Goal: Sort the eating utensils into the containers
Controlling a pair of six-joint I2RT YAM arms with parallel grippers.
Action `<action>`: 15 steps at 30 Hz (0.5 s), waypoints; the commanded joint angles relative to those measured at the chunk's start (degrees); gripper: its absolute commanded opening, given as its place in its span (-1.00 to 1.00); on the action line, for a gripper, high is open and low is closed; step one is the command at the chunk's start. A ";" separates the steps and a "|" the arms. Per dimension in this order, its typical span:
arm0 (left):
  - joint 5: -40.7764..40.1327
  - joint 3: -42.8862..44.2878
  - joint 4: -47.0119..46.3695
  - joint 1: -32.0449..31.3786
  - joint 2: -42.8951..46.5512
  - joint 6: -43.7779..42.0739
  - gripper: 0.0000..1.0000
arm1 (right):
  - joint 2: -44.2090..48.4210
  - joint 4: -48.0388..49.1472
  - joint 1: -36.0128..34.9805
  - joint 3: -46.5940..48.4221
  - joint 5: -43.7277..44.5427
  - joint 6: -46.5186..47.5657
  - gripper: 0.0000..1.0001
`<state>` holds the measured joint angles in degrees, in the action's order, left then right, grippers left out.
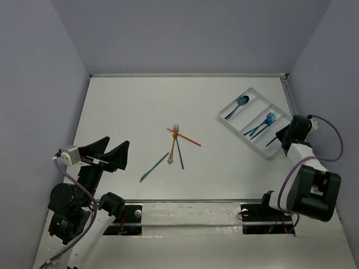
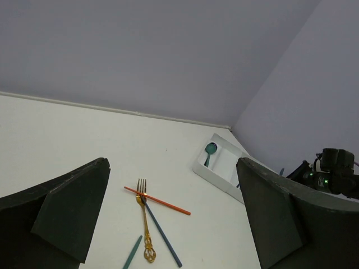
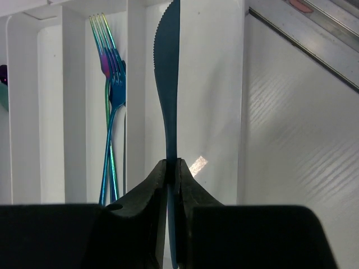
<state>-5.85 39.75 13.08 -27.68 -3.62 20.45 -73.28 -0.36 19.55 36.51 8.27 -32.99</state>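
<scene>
One slim serrated blue knife [image 3: 168, 84] pinched by right hand [image 3: 173, 166], white tray [image 3: 213, 67], left hand [image 2: 173, 179] splayed.

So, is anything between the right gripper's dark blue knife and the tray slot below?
Nothing visible: the dark blue metal knife is over a bare slot of the white divided tray; blue forks lie alongside.

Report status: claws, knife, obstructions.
Right claw shut on knife, at tray end slot. Left claw open, empty. Four utensils loose mid-table. Nothing else in slot.
</scene>
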 commanded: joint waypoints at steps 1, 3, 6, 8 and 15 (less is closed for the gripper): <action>0.05 -0.20 -2.62 -0.36 0.19 -0.67 0.98 | -0.02 4.23 0.49 0.93 0.07 0.03 -0.79; 0.13 -0.20 -2.54 -0.36 0.01 -0.67 0.98 | -0.90 3.79 0.49 1.28 0.95 0.30 -0.68; 0.13 -0.20 -2.62 -0.36 -0.16 -0.58 0.98 | -1.69 3.87 0.49 1.54 1.83 0.12 -0.54; 0.05 -0.20 -2.62 -0.36 -0.07 -0.58 0.98 | -1.52 4.05 0.49 1.81 1.31 0.21 -0.20; 0.05 -0.20 -2.53 -0.36 -0.43 -0.58 0.98 | 1.90 3.34 0.49 3.39 -13.31 0.91 0.25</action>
<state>-5.85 39.75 13.08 -27.68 -3.62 20.45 -74.91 0.40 19.55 37.30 5.87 -32.75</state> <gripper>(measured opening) 0.989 0.609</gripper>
